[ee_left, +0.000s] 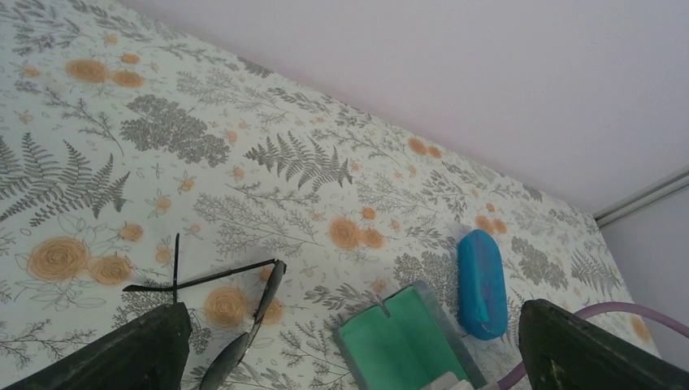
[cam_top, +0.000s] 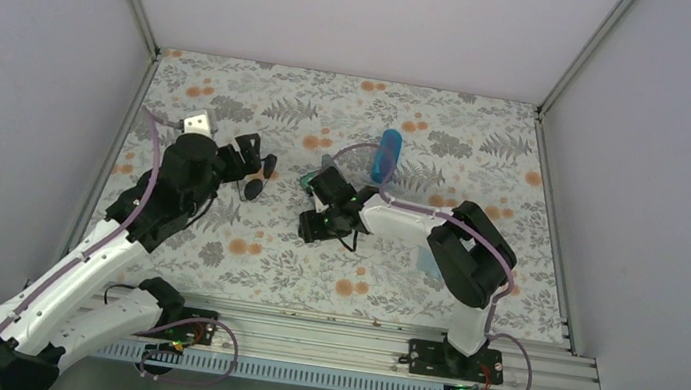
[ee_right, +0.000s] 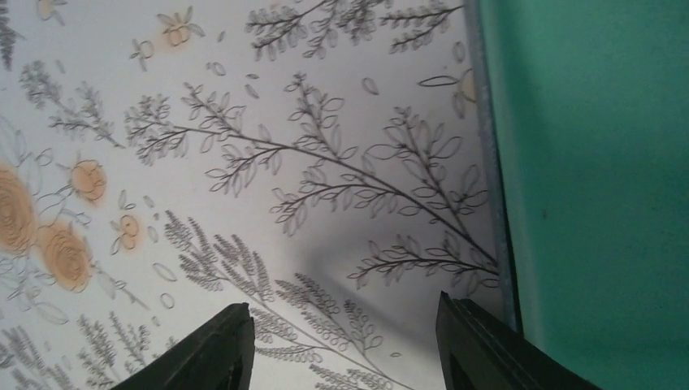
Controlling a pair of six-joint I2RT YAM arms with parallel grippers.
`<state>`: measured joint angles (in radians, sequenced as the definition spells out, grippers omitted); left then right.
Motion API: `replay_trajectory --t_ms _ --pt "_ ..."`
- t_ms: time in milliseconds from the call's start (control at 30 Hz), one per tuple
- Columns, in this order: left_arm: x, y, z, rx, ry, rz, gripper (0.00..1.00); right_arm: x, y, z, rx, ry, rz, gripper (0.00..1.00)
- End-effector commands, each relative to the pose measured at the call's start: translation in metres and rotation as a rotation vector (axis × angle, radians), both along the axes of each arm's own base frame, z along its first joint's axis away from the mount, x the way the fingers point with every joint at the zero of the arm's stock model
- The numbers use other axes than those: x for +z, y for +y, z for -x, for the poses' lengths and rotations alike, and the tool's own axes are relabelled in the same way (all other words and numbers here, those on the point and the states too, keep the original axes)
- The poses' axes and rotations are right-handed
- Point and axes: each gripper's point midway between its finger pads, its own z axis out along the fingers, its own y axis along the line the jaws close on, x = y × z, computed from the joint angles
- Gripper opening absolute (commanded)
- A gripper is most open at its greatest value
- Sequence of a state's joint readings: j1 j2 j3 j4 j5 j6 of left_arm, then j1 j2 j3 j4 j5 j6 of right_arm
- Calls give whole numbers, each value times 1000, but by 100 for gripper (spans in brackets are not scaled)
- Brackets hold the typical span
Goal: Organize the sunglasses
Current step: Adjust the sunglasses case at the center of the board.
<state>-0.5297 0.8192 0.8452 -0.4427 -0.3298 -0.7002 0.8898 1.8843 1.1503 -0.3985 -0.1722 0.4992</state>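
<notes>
**Top external view.**
- Table [cam_top: 487,163]: floral-patterned, and it carries everything I list here.
- Left pincer [cam_top: 251,157]: I see it out over the left half of the table. From this height I cannot tell how its jaws stand.
- Black-framed sunglasses [cam_top: 255,186]: on the table just beside that pincer, on its near side.
- Right pincer [cam_top: 318,202]: reached across to mid-table. Its jaws are unreadable from here.
- Open case [cam_top: 309,178]: only a sliver of its green lining shows at the right pincer's far-left side.
- Blue case [cam_top: 387,155]: closed, lying behind the right arm.

**Left wrist view.**
- Left pincer [ee_left: 351,313]: spread wide, holding nothing.
- Black-framed sunglasses [ee_left: 240,313]: on the table between the fingers [ee_left: 122,353], close to the one at picture left. The arms are unfolded and the dark lenses run off the bottom edge. I cannot tell whether the frame touches that finger.
- Open case [ee_left: 398,341]: grey shell, green lining, lower centre.
- Blue case [ee_left: 481,280]: just beside the open case, on its far right.

**Right wrist view.**
- Right pincer [ee_right: 343,305]: spread, nothing between the fingers [ee_right: 211,349], bare table under the gap.
- Open case [ee_right: 593,162]: green lining fills the right side, with the grey rim alongside the right-hand finger.
</notes>
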Motion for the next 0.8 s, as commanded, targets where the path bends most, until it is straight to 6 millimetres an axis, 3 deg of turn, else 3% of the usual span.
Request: replay_trajectory --t_ms 0,133,233,467,667,767 --pt "-3 -2 -3 0 5 7 100 -8 -27 -13 -128 -37 125 60" --pt "-6 -5 -5 -10 16 -3 100 -9 -53 -26 -225 -77 203 62" --pt "-8 -6 -7 -14 22 -9 100 -8 -58 -36 -250 -91 207 66" --pt "-9 -8 -9 -21 28 -13 100 -3 -36 -63 -258 -97 152 67" --pt "-11 -5 -8 -11 35 -31 100 4 -39 -68 -292 -119 138 66" --pt "-13 -5 -8 -11 38 -35 100 24 -36 -65 -277 -148 56 65"
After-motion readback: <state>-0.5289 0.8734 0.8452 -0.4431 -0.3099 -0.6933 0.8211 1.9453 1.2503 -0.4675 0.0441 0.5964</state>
